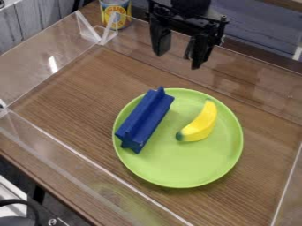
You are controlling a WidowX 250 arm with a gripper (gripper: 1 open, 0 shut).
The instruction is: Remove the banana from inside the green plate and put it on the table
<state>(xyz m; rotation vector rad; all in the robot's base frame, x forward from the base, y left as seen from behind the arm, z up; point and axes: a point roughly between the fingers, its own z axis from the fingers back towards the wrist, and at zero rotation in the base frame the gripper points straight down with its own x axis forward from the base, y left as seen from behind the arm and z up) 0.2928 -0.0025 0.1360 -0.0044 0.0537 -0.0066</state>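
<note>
A small yellow banana (200, 121) with a greenish tip lies inside the green plate (177, 168), on its right half. The plate rests on the brown wood-grain table (83, 93), toward the front right. My black gripper (177, 48) hangs above the far side of the table, well behind the plate and apart from the banana. Its fingers point down and stand open with nothing between them.
A long blue block (144, 118) lies on the plate's left half, beside the banana. Clear acrylic walls (53, 48) border the table on all sides. A yellow container (113, 12) stands behind the back wall.
</note>
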